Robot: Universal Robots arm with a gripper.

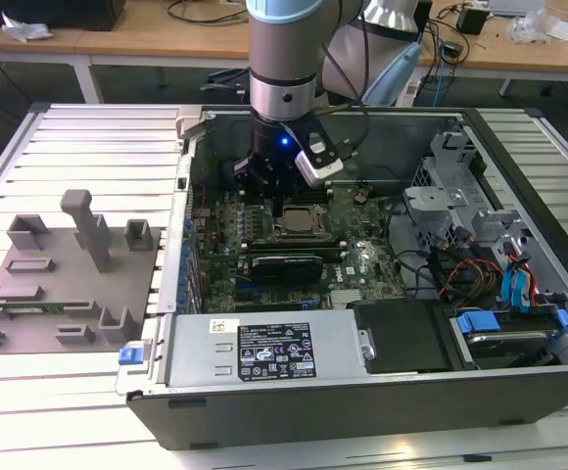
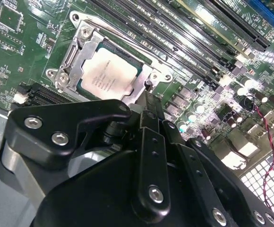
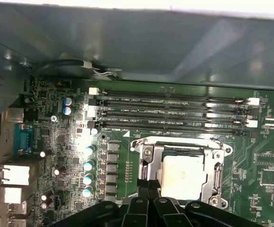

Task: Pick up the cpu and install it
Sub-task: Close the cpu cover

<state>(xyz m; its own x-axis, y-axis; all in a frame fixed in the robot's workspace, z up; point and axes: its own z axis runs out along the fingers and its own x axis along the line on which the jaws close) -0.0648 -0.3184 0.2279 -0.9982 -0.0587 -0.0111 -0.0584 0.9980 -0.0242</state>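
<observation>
Silvery cpu [image 2: 109, 71] sits in socket [image 2: 82, 33] just beyond the end effector [image 2: 149, 100], fingers together.

The computer case [image 1: 362, 416] lies open on top, so the room above the socket [image 1: 299, 223] is free. The hand [image 2: 149, 100] hangs low at the socket's far edge. A card [image 1: 284, 262] stands just near of the socket. A drive cage [image 1: 450, 196] and loose cables [image 1: 460, 279] crowd the exterior view's right.
</observation>
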